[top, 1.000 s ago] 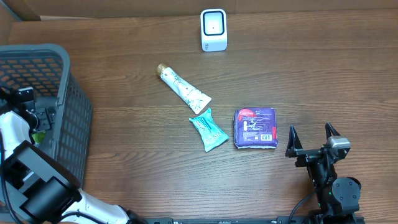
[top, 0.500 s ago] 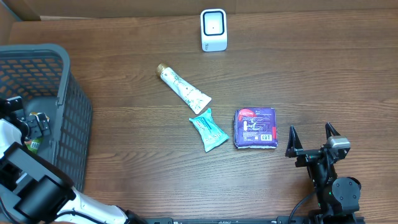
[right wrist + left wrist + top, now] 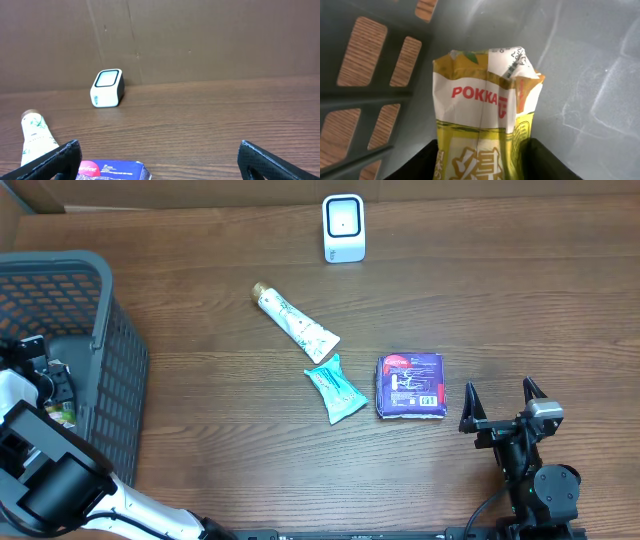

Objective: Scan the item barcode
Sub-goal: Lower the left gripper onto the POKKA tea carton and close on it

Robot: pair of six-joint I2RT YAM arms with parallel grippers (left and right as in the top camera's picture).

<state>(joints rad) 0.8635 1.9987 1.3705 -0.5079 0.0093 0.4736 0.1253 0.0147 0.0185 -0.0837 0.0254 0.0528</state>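
Table [image 3: 520,300], wooden, bearing everything below. Basket [image 3: 110,310], grey plastic mesh, at the left edge, with the left arm inside it. Purple packet [image 3: 410,385], tube [image 3: 295,323] and teal sachet [image 3: 335,388], mid-table, well apart from the basket. Scanner [image 3: 343,227], white, at the far edge. Right gripper [image 3: 499,388], spread wide and empty, near the purple packet. Drink pack [image 3: 480,115], yellow-green, lettered POKKA, on the basket floor near a side wall, clasped on both flanks by the left gripper [image 3: 481,142]. Handling note: grip low and firm without crushing the soft pack, lift straight up clear of the mesh, and find the barcode, which is not in view. Long axis lies flat along the basket floor, crimped top pointing away from the wrist.
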